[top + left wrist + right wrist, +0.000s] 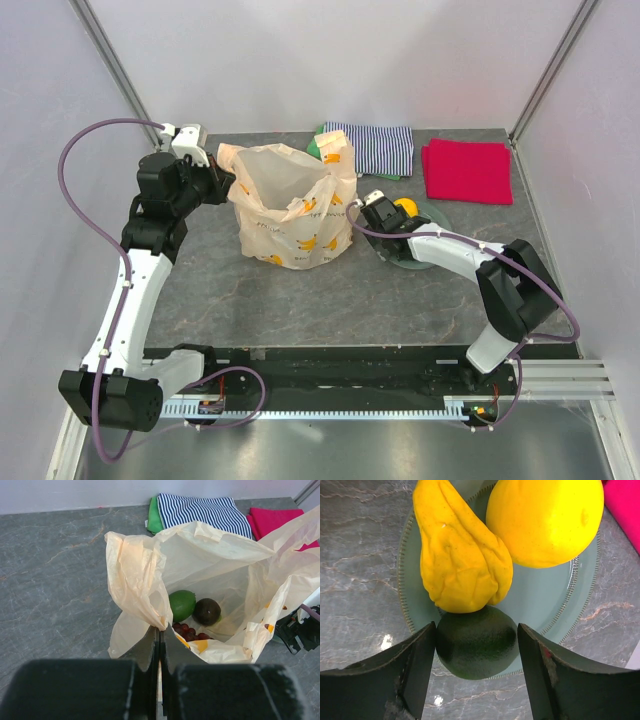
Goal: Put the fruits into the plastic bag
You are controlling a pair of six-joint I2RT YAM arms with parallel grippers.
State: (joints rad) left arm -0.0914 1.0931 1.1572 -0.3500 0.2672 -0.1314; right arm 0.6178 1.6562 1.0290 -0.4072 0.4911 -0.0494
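Shows a grey veined bench (200,280) under everything. Finds the plastic bag (290,210) standing upright near the middle of it, mouth open upward, its cream film printed with yellow bananas. Pinches the bag's rim at its left side with the left pincer (160,632), fingers pressed fully together on the film and holding the mouth spread. Puts a folded striped cloth (375,148) behind the bag at the far edge, a green cloth (155,520) tucked against its left side and a red cloth (467,170) just beside it on the right. Sets a round grey-green plate (545,595) near the bag's right side. Bears on that plate a yellow pear-shaped fruit (460,555) touching a round lemon (545,520), and at the near rim a dark green fruit (475,642) touching the pear's broad end. Straddles that dark green fruit with the right pincer (477,630), jaws wide apart, one pad against the fruit and the other just beside it; cannot tell whether a firm hold exists. Holds at the bag's bottom a green lime (181,605), a dark round fruit (207,611) just beside it, and purple grapes (187,630) in front of both.
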